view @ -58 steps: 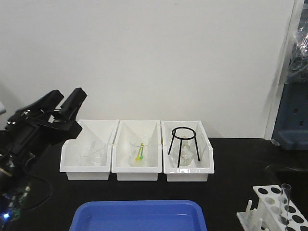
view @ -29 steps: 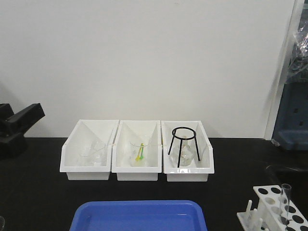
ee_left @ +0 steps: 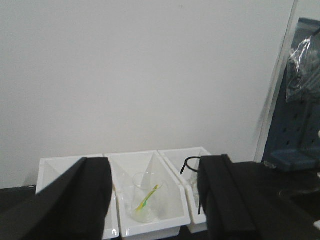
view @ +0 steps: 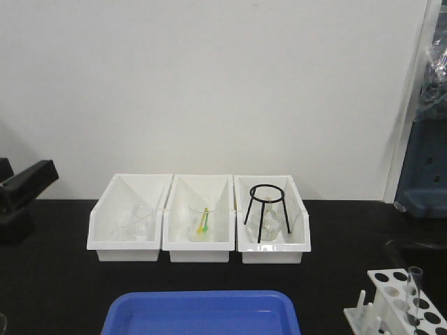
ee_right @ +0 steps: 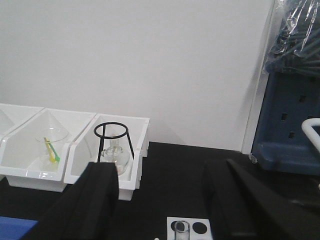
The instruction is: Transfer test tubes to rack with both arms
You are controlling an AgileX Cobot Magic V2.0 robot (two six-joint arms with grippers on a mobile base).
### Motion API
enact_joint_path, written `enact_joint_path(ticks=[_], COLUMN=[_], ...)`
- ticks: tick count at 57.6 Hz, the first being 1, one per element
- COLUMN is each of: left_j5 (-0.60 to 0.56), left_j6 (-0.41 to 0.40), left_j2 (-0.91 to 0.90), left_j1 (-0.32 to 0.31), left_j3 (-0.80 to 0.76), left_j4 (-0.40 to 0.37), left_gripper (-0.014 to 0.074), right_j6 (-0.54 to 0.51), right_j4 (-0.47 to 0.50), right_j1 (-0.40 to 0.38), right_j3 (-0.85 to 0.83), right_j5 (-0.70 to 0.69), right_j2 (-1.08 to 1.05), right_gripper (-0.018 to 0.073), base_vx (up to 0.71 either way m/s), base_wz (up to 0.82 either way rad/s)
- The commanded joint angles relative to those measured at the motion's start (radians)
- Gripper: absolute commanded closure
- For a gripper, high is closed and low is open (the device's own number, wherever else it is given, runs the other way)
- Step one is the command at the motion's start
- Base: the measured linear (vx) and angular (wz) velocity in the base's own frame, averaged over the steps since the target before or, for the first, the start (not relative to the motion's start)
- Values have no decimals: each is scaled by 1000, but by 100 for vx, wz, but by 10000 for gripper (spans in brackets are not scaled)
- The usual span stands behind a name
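**Front view: one tube racked at the worktop's right front corner**

A test tube (view: 414,293) stands upright in the rack (view: 398,307). Both the left gripper (ee_left: 152,200) and the right gripper (ee_right: 160,200) are spread, empty. Three white bins (view: 199,220) line the back edge.

Count of lab items on the black bench

Three white bins (view: 128,248) (view: 198,248) (view: 273,250) stand in a row. The left one holds two small clear beakers (view: 123,225) (view: 142,219); the middle one holds one beaker (view: 203,222) with one yellow and one green stick (view: 204,222) in it; the right one holds one black ring stand (view: 266,211) over one glass flask (view: 269,225). In front lies one blue tray (view: 202,313). At the lower right sits one white rack (view: 399,309) with one test tube (view: 414,293) standing in it. One black arm (view: 21,199) shows at the left edge.
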Motion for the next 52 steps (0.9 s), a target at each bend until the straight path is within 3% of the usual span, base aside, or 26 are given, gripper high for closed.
enact_joint_path(ticks=[1, 8, 17, 33, 50, 52], left_j5=[-95, -99, -96, -82, -80, -32], left_j6=[65, 119, 118, 118, 115, 115], left_j2=[-39, -127, -295, -627, -877, -902], left_j1=[-4, 13, 121, 292, 346, 346], left_j3=[11, 104, 290, 570, 783, 785], left_j4=[-5, -5, -5, -5, -5, -5], left_gripper=[183, 352, 603, 602, 602, 602], right_j6=[-13, -13, -13, -13, -13, -13], right_j4=[-5, -5, -5, -5, -5, -5], right_j1=[-7, -7, -7, -7, -7, -7], right_j3=[-32, -32, -32, -32, -32, -32], right_j5=[-81, -81, -81, -81, -81, -81], right_j2=[-4, -4, -4, -4, -4, -4], right_gripper=[111, 111, 111, 111, 111, 111], base_vx=[0, 0, 0, 0, 0, 0], base_wz=[0, 0, 0, 0, 0, 0])
